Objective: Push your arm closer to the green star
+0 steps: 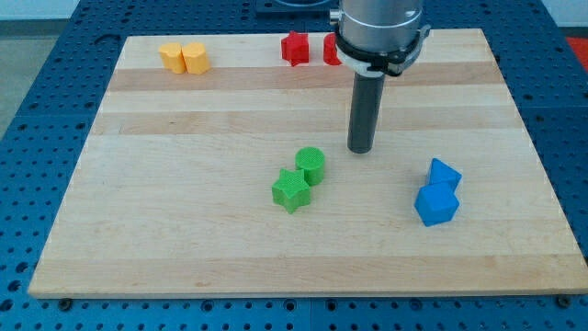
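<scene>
Near the middle of the wooden board point(184, 248), slightly toward the view's right, my tip point(360, 150) is seen resting on the surface. No pincer is fitted to this arm; only a straight dark rod is carried, so nothing can be said to be apart, together or clamped.

The green star point(290, 191) is found below and to the view's left of my tip, near but clearly apart from it. A green cylinder point(311, 165) sits just above and to the right of the star, touching it or very nearly so, and lies partly between my tip and the star.

Step judged in hand: the approach is under way but not finished, since a gap remains. Next move judged to call for a slide down and to the view's left. A straight line is likely to catch the cylinder first, so a path curving below it would be wanted if the star is to be reached without disturbance.

Pose: the rod is held upright, hanging from the grey collar point(378, 32) at the view's top.

Also noted: two blue blocks point(437, 193) at the right, touching; two yellow blocks point(184, 57) at top left; two red blocks point(296, 48) at top centre, one partly hidden by the collar.
</scene>
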